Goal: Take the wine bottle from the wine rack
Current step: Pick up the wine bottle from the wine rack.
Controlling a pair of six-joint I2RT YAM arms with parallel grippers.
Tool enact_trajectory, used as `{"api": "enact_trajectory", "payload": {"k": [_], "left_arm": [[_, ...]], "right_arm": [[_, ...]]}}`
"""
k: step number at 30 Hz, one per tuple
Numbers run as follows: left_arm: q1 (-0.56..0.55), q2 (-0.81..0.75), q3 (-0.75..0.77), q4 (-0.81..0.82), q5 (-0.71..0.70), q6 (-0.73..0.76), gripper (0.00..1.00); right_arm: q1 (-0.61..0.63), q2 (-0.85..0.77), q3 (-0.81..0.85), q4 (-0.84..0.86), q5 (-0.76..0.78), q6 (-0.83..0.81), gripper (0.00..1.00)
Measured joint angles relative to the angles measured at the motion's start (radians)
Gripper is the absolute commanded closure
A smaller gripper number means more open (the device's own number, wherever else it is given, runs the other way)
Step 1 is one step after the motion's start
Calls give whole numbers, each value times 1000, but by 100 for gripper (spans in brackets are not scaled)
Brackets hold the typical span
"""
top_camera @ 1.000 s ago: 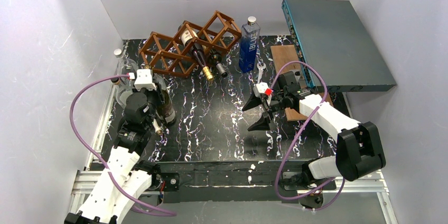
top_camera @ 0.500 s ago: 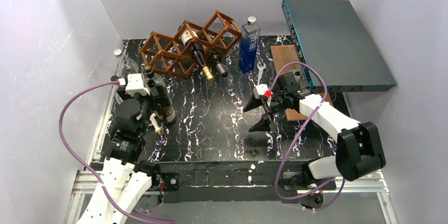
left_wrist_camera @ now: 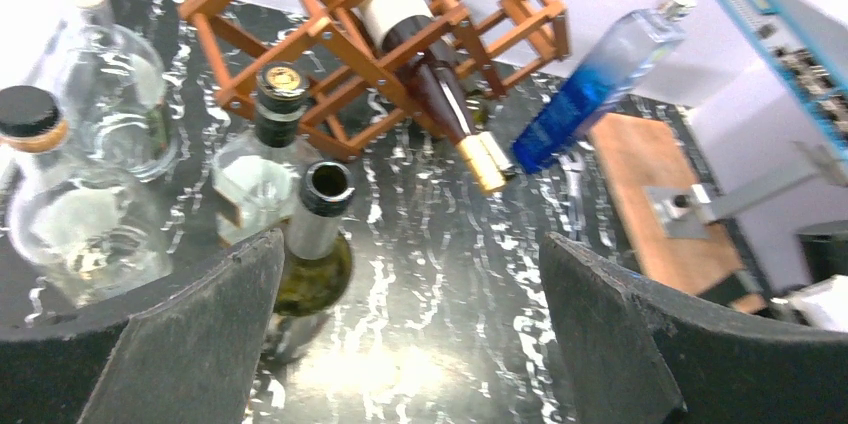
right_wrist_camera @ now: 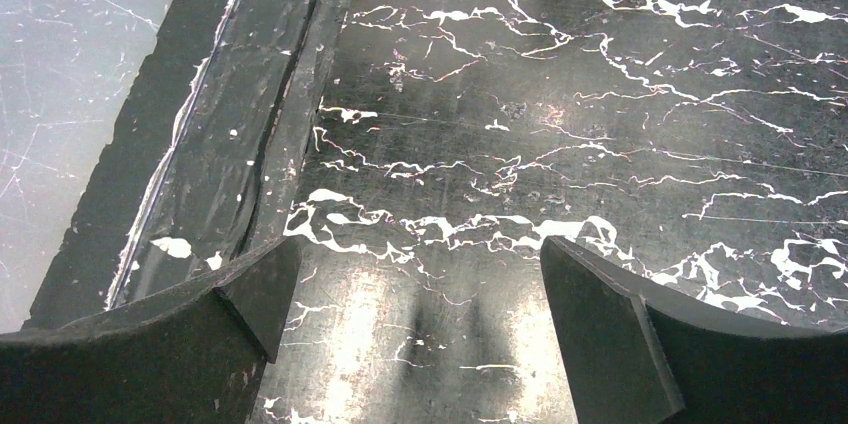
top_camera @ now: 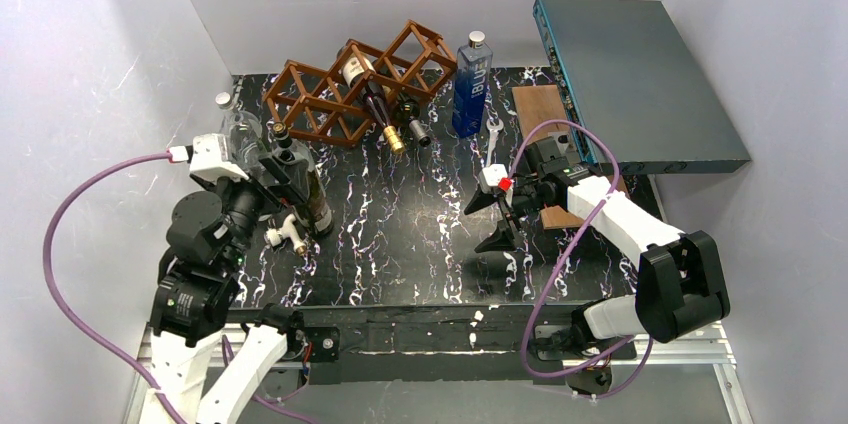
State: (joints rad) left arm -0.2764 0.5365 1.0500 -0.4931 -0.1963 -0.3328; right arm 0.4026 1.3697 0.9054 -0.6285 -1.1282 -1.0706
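Note:
The reddish-brown wine rack stands at the back left. A labelled wine bottle with a gold cap lies in it, and a second dark bottle lies beside that. A dark green wine bottle stands upright on the table in front of the rack. My left gripper is open. The green bottle is just inside its left finger, not gripped. My right gripper is open over bare table at mid-right, holding nothing.
A gold-capped bottle and two clear glass bottles crowd the left side. A blue bottle stands right of the rack. A wrench, a flat wooden board and a teal-grey box sit at right.
My left gripper has opened and let go of the green bottle, which stays upright. The left arm has risen. The right arm has hardly moved.

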Motion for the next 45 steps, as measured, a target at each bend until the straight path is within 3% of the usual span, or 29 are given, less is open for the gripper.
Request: {"api": "enact_trajectory", "payload": {"k": [11,16,30,36,45], "left_arm": [[0,161,159,-73,201,-242,2],[-25,277,194,-80,219,-323,2],[-369,687,446,-164,-156,-370,2],[-395,832,478,-153,-241,-326,2],[-395,943,427,69,-312,-225,2]], "right_arm": [[-2,-2,-2,5,4,-6,0],[-2,-6,-6,16,4,-5,0],[-2,-21,-24,49,15,-1,0],[-2,-25,-33,56,19,2,0],[-2,-26,-36,58,26,2,0]]}}
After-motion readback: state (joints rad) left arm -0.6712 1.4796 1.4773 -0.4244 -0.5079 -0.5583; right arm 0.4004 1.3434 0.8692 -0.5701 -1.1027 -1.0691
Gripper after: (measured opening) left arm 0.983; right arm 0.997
